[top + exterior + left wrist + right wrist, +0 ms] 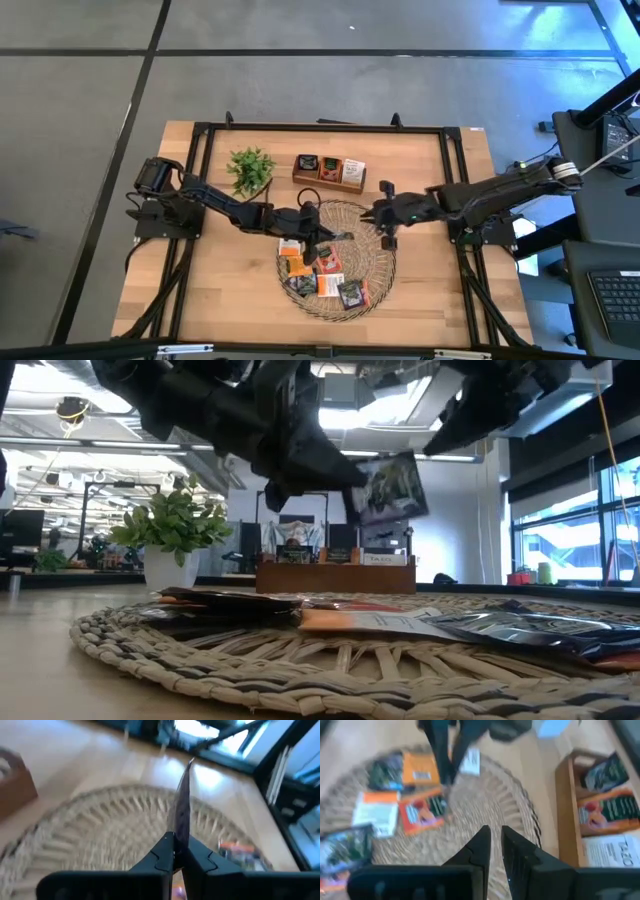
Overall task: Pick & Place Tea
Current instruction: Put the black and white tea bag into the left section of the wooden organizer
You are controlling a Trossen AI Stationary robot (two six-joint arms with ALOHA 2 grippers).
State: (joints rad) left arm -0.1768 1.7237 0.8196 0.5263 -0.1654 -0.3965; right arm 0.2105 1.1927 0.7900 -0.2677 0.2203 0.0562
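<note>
Sachets (318, 276) lie on tray (375, 222); box (329, 171) behind it.

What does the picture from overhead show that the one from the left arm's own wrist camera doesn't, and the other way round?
Only the overhead view shows both arms at once, the right gripper empty over the woven tray's rim, the small green plant, and all three compartments of the wooden box.

Only the left wrist view shows, up close, the left gripper pinching a dark sachet edge-on, standing upright between its fingers.

Both show the tray and loose tea sachets lying on it.
</note>
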